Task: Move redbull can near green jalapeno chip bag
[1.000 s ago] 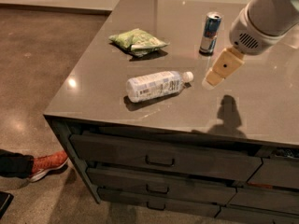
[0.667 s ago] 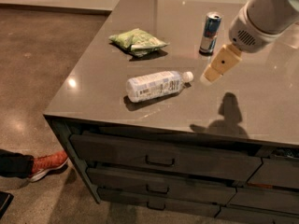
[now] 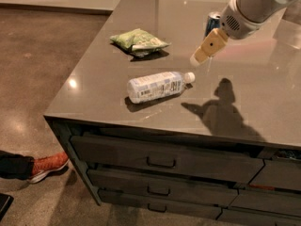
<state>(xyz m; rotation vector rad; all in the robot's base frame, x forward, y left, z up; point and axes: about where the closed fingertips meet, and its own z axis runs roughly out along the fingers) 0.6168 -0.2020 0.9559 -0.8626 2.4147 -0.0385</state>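
Observation:
The redbull can (image 3: 213, 20) stands upright at the back of the grey countertop (image 3: 103, 93); only its silver top and upper blue part show, the rest is hidden behind my arm. My gripper (image 3: 199, 57) hangs above the counter just in front of and below the can, pointing down-left, with nothing seen in it. The green jalapeno chip bag (image 3: 138, 41) lies flat on the counter to the left of the can, well apart from it.
A clear plastic water bottle (image 3: 157, 86) with a white cap lies on its side at mid-counter, between the bag and the front edge. Drawers (image 3: 160, 161) run below the counter. A person's red shoe (image 3: 47, 166) is on the floor at lower left.
My gripper has moved left and farther back, toward the can, and now covers the can's lower part. The can, bag and bottle have not moved.

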